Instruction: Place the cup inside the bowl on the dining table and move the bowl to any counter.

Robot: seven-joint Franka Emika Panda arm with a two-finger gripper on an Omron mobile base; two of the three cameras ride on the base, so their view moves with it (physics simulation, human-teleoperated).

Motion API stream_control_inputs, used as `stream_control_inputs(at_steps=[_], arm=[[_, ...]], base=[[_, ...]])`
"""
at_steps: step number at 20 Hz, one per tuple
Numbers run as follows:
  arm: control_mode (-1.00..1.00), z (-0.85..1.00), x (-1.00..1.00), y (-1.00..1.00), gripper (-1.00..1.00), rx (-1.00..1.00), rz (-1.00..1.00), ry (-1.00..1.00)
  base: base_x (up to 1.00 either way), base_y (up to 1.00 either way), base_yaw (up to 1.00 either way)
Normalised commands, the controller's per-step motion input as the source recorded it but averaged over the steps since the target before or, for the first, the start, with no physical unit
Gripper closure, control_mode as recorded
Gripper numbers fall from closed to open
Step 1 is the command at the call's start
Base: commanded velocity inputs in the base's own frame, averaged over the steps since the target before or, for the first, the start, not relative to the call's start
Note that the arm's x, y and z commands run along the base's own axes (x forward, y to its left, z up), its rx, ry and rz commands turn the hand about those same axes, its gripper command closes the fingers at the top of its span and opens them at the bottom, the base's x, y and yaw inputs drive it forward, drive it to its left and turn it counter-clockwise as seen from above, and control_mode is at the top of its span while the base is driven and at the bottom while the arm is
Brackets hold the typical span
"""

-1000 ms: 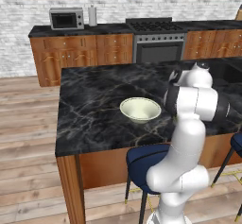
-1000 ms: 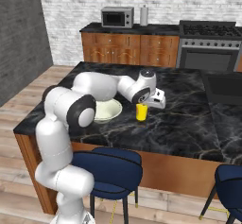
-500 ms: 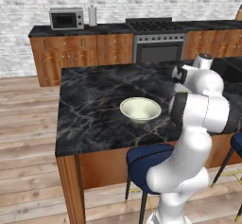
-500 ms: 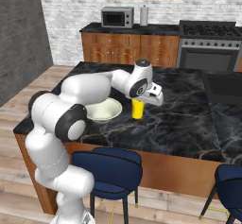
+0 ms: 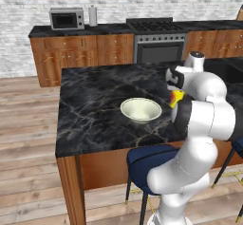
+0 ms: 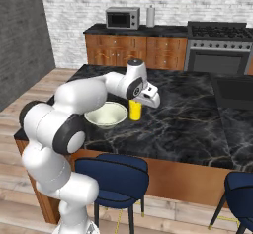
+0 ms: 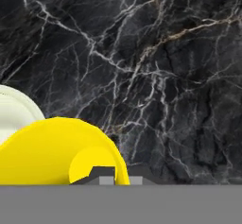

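Right base view: one bowl (image 6: 106,114) rests on the dining table (image 6: 188,129), with one cup (image 6: 135,110) upright just beside it, on the side toward the stove (image 6: 217,48). The gripper (image 6: 148,97) is right beside the cup; whether its fingers are spread or closed on the cup cannot be told. The white arm crosses over the bowl's far left rim. Two blue stools (image 6: 111,176) stand at the table's near edge. Behind the bowl runs the counter (image 6: 133,30), carrying one microwave (image 6: 122,17) and one pale canister (image 6: 150,16) beside it. The floor is wood plank, the back wall pale brick.

Left base view: the bowl (image 5: 141,110) sits clear on the marble; the cup (image 5: 176,98) is only partly hidden behind the arm.

Hand view: the cup (image 7: 56,154) fills the lower left, its open mouth facing the camera, the bowl's (image 7: 14,112) rim just beyond it.
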Motion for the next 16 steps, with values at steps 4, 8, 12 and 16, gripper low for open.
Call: stream_control_inputs(at_steps=[4,8,12,16], arm=[[-1.0,0.11,0.0,0.41,1.0,0.01,-0.07,-0.08],[-1.0,0.12,0.0,0.41,1.0,0.01,-0.05,-0.06],[-1.0,0.17,-0.02,0.37,1.0,0.04,-0.01,-0.06],[-1.0,0.12,0.0,0.32,1.0,0.09,0.0,-0.06]], base=[[0.0,0.0,0.0],[0.0,0.0,0.0],[0.0,0.0,0.0],[0.0,0.0,0.0]])
